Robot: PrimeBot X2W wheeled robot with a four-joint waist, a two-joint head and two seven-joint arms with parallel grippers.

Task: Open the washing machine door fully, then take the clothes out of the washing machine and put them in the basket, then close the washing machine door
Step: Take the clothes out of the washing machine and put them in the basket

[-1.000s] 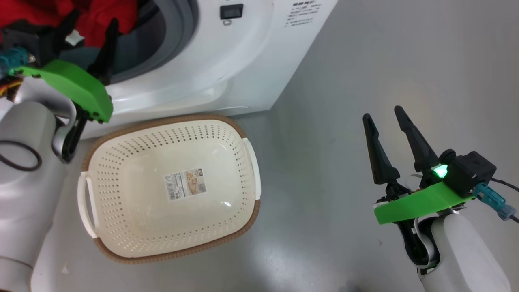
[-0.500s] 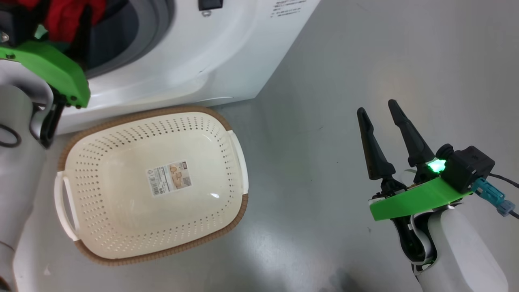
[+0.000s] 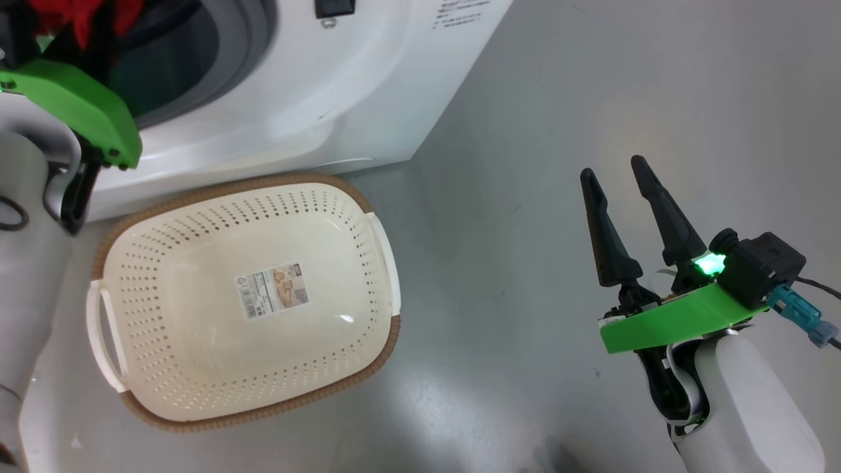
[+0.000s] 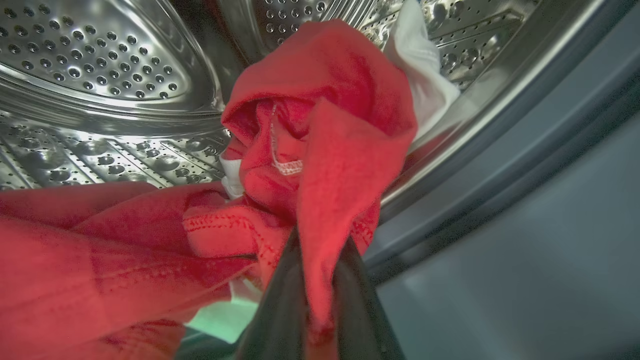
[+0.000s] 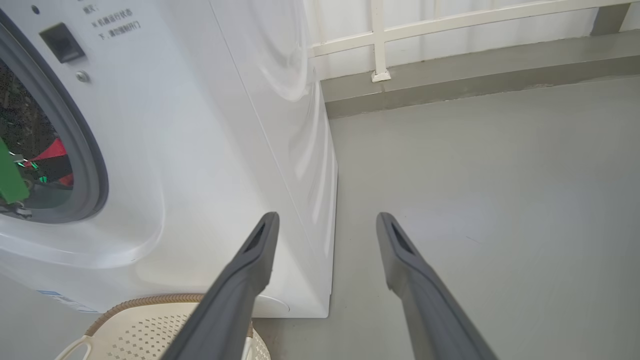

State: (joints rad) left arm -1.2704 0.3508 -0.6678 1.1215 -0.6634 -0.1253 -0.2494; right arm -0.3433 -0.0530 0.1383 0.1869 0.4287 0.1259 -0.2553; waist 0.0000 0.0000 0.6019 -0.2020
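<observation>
Floor (image 3: 525, 131) is smooth, glossy grey, running back to a pale wall (image 5: 500, 45) behind the washer (image 3: 368, 85). On that floor the basket (image 3: 387, 328) stands just before the washer's front. The clothes (image 4: 325, 125), red with some white cloth, lie in the steel drum (image 4: 100, 75). The left gripper (image 4: 320, 250) is pinched tight on a red fold. The right gripper (image 3: 612, 166) hangs over bare floor, well apart from the basket, fingers spread and holding nothing. A second ago the left fingers stood wide around the cloth. The head camera has swung since then. The right gripper is as wide as before.
</observation>
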